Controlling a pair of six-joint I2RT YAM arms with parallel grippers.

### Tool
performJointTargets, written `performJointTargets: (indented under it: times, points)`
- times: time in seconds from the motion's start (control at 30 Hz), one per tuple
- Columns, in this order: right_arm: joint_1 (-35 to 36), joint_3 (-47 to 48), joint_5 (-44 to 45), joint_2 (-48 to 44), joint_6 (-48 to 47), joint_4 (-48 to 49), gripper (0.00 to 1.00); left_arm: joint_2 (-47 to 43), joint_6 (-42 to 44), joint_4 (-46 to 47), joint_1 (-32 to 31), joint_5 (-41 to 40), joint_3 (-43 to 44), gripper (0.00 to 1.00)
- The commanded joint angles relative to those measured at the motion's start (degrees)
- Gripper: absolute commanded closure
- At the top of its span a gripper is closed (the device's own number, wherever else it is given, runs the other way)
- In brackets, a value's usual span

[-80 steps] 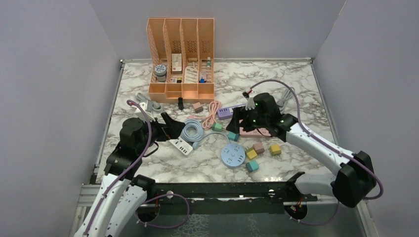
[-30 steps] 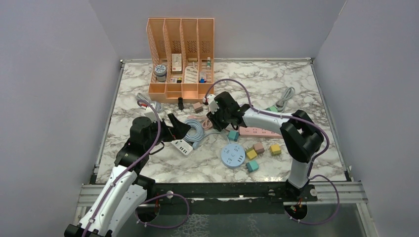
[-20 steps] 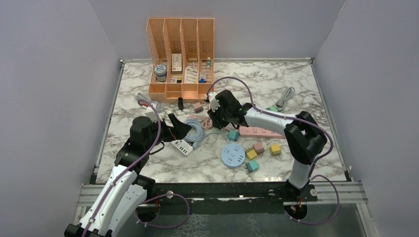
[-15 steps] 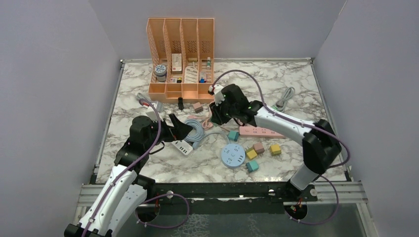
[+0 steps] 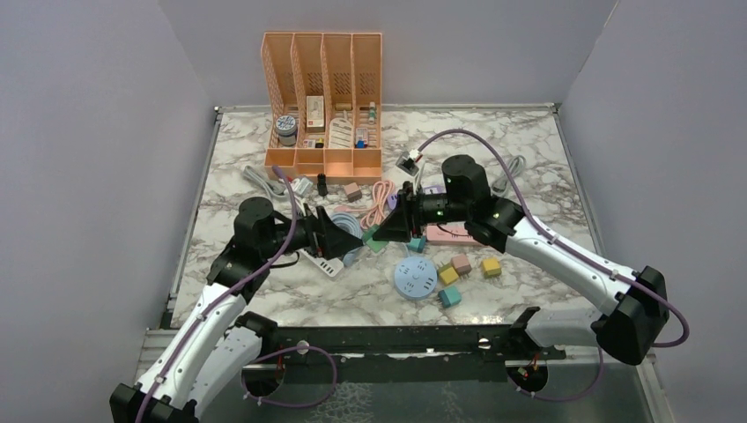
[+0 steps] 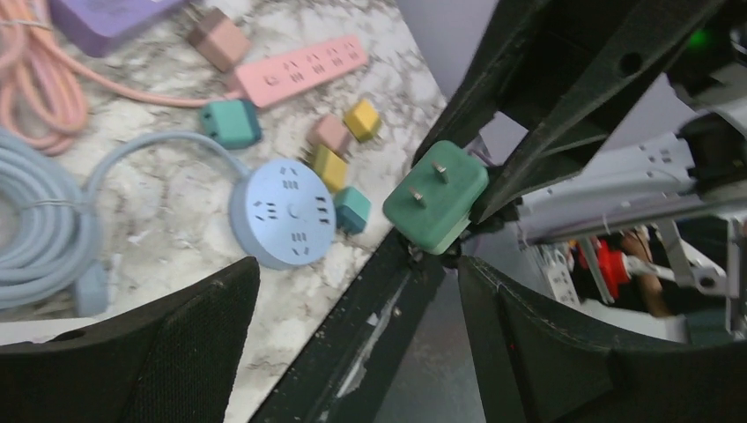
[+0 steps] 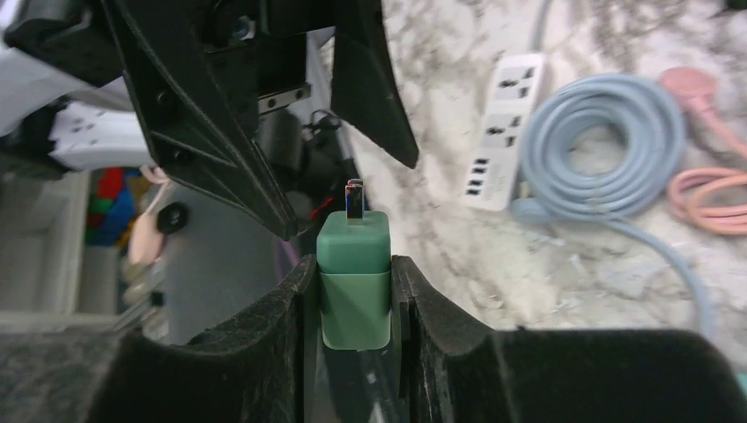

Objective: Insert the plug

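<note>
Centre of the overhead frame: we see the right gripper (image 5: 388, 231) pinching a green plug (image 5: 373, 240) by its sides. It holds the plug clear of the marble table (image 5: 528, 150) with the plug end aimed toward the left of the frame. The left gripper (image 5: 335, 234) faces it from just left of centre, and the two come almost nose to nose; we cannot tell whether they touch.

From the right wrist, we find the plug upright at lower centre, squeezed between two black pads. Its metal prongs point up the frame toward the left gripper's spread fingers, which fill the upper left.

From the left wrist, the plug sits right of centre with two flat prongs turned toward the lens, gripped from behind by the right arm's black fingers. The left gripper's own fingers stand wide apart at the lower corners of that frame, and we see nothing held between them.

On the table, a round blue socket hub (image 5: 415, 278) lies flat at lower centre of the overhead frame, with small coloured cubes (image 5: 461, 263) just to its right. A pink power strip (image 5: 454, 235) lies partly under the right arm. A white power strip (image 7: 504, 132) rests beside a coiled pale-blue cable (image 7: 608, 141) below the left gripper, and a pink cable (image 5: 380, 198) lies just above them. An orange file organizer (image 5: 323, 106) stands at top centre.
</note>
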Motion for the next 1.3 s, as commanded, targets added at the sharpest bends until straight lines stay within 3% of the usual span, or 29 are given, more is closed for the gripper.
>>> performJointTargets:
  times: [0.0,0.43,0.63,0.73,0.83,0.93,1.0,1.1,1.27]
  points:
    - [0.02,-2.41,-13.47,-1.98,8.43,6.98,0.72,-0.74,-2.62,6.25,-3.72,8.48,1.16,0.16]
    - [0.02,-3.14,-21.65,-2.86,12.51,11.74,0.73,-0.43,-6.99,12.54,-9.47,5.95,0.96,0.49]
    - [0.02,-3.46,-22.03,-2.68,14.17,12.95,0.73,0.28,-8.02,14.49,-10.87,6.81,0.85,0.55]
    - [0.02,-3.65,-21.83,-2.68,14.82,13.87,0.72,1.26,-8.03,14.82,-11.8,7.25,0.94,0.65]
    - [0.02,-3.92,-20.98,-2.89,15.76,14.61,0.69,1.43,-7.94,15.1,-12.46,7.38,0.95,0.82]
    - [0.02,-4.74,-17.46,-4.07,17.24,14.97,0.56,1.07,-7.98,15.23,-12.56,7.05,1.18,1.0]
    - [0.02,-6.06,-13.97,-5.63,18.89,15.79,0.39,0.62,-8.3,15.35,-12.51,6.14,1.37,1.0]
    - [0.02,-9.65,-8.03,-9.1,22.6,19.29,0.25,0.0,-10.11,16.31,-12.51,3.95,1.8,1.0]
    - [0.02,-18.35,-2.33,-14.07,33.47,34.75,0.21,-0.49,-16.26,19.71,-12.51,-0.85,3.41,1.0]
